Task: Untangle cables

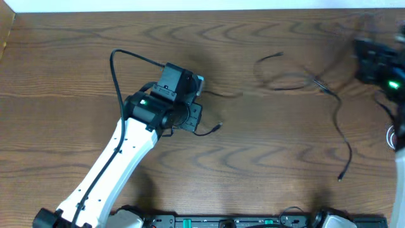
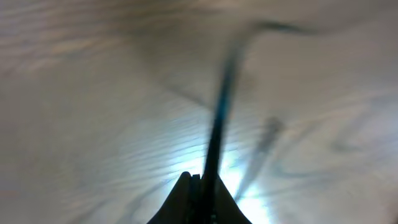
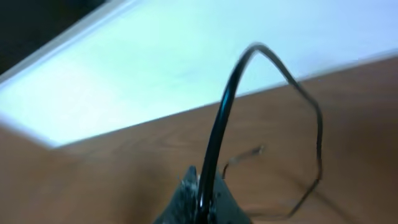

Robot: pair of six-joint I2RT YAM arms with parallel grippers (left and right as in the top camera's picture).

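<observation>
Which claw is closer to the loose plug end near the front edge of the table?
Right. The right claw sits at the table's far right corner, beyond the plug end; the left claw is somewhat farther off, near the table's middle.

The left arm (image 1: 114,158) is slanting from the near left corner toward the middle, its wrist bending so that the left gripper (image 2: 199,183) is pointing downward, with both fingers pressing together on a black cable (image 2: 217,118). The right arm (image 1: 380,63) is showing only as a blur at the far right edge. The right gripper (image 3: 200,183) is pinching a black cord (image 3: 217,112) between closed fingers.
</observation>
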